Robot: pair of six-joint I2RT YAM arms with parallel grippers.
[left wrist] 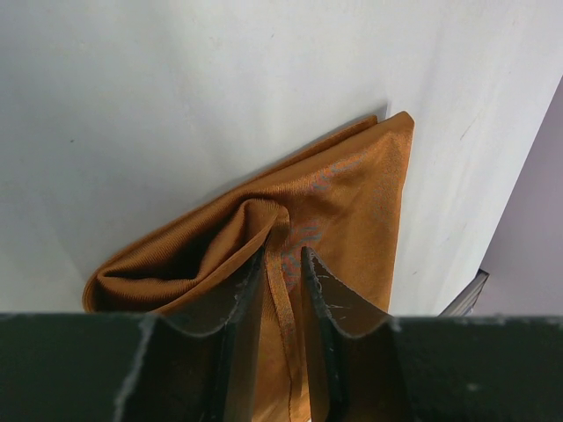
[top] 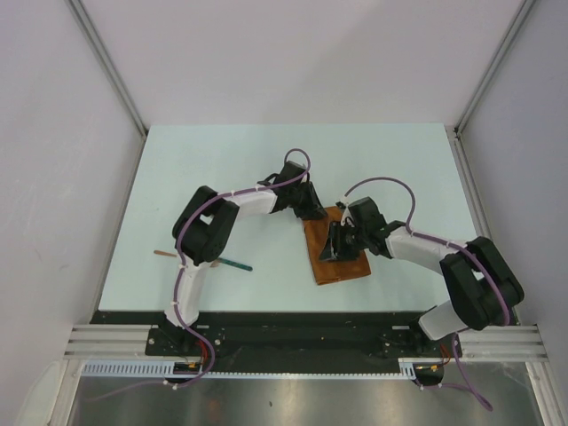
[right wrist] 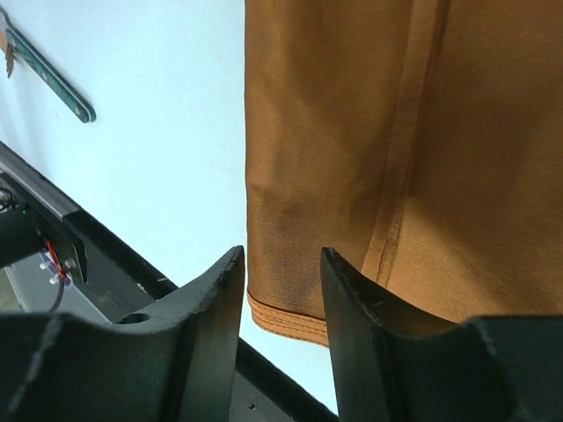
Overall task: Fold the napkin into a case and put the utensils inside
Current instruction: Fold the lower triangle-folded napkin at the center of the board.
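Seen from above, a pale surface (top: 222, 160) is walled in by plain white panels (top: 53, 133). At the lower left lie two utensils, well apart from the cloth. A pale wooden utensil (top: 165, 253) pokes out to the left of the left arm (top: 197, 266), which crosses over it and hides its other end. A teal-handled utensil (top: 236, 264) slants out from the arm's right side.

In the centre, slightly right, the rust-orange napkin (top: 346, 266) lies folded into a wide layered rectangle, roughly upright. Both arms reach in over its upper half and cover much of it.

The left tool (top: 312, 209) sits at the napkin's upper end. Its wrist view shows the tool (left wrist: 283, 255) part open around the napkin (left wrist: 352, 193), with a stitched hem lying between the fingers and the top layer puckered upward, leaving a dark pocket at lower left.

The right tool (top: 335, 247) hovers over the napkin's left edge. Its wrist view shows the tool (right wrist: 281, 255) released, fingers apart and gripping nothing, above the smooth cloth (right wrist: 369, 132), whose stitched hem runs along the lower edge. The teal utensil (right wrist: 48, 75) shows at upper left.
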